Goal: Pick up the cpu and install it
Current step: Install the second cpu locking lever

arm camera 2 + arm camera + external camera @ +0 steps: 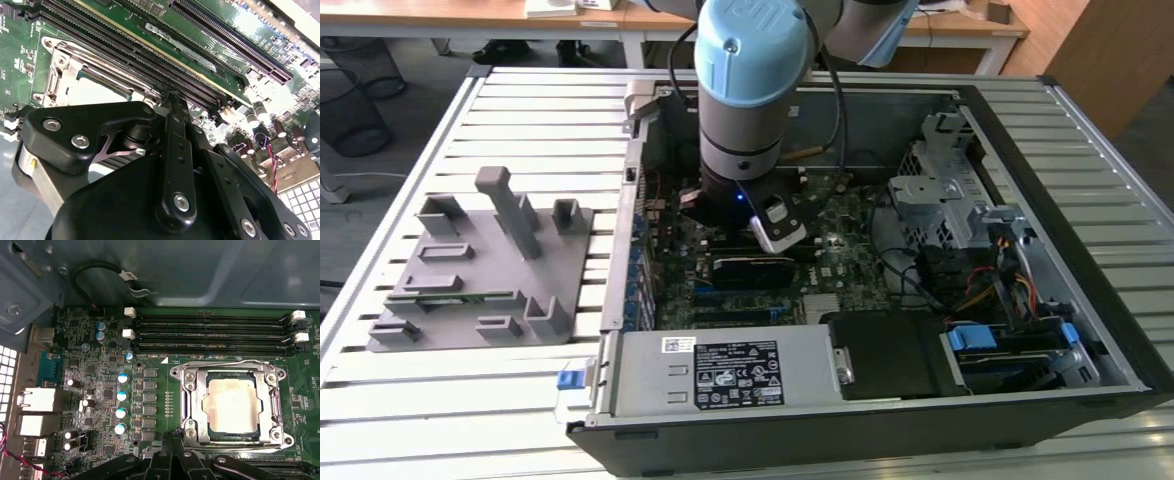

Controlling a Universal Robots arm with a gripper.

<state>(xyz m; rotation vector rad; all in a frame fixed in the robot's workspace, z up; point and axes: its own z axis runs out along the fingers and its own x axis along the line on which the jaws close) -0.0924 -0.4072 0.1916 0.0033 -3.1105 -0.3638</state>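
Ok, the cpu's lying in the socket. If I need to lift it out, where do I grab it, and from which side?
Come straight down from above. The cpu lies flat in the socket, and the metal frame rings all four sides, so a sideways approach looks blocked. Pinch two opposite edges of its raised metal top, probably the only part standing clear.

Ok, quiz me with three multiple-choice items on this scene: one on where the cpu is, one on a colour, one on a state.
1. The cpu lies: A on the grey tray; B in the motherboard socket; C in the pincer.
2. The memory-slot latches are: A white; B red; C green.
3. The computer case is: A closed; B open; C upside down.

B: the cpu sits inside the socket frame.
A: the latches show white.
B: the case exposes its board.
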